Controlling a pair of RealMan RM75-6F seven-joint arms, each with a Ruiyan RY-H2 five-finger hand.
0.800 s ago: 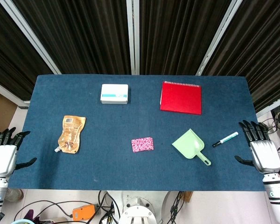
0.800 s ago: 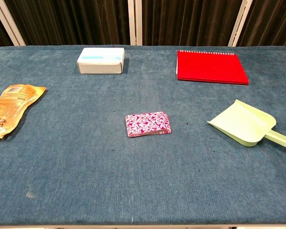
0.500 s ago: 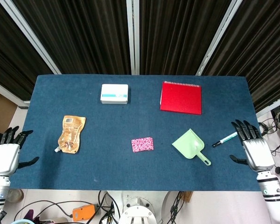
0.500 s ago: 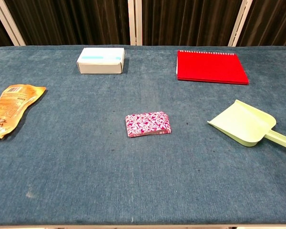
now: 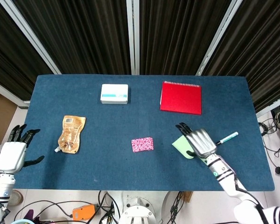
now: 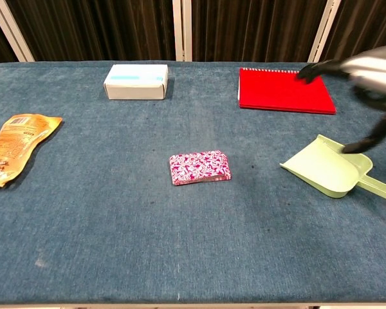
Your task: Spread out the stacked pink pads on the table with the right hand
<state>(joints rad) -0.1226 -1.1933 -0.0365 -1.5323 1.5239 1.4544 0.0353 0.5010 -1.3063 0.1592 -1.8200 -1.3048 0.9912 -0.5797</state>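
Whereas it sat off the surface's [image 5: 107, 177] edge moments ago, the right hand [image 5: 199, 142], fingers apart and empty, now hovers over the green dustpan [image 6: 326, 168], approaching the untouched pink pads [image 5: 142, 144]

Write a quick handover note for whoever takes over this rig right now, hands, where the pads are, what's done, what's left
Right hand: open, holding nothing, above the green dustpan, to the right of the pads.
Left hand: open, idle off the table's left edge.
Pink pads: one neat stack at the middle of the blue table, untouched.
Done: nothing spread.
Left: bring the right hand to the stack and spread the pads out.
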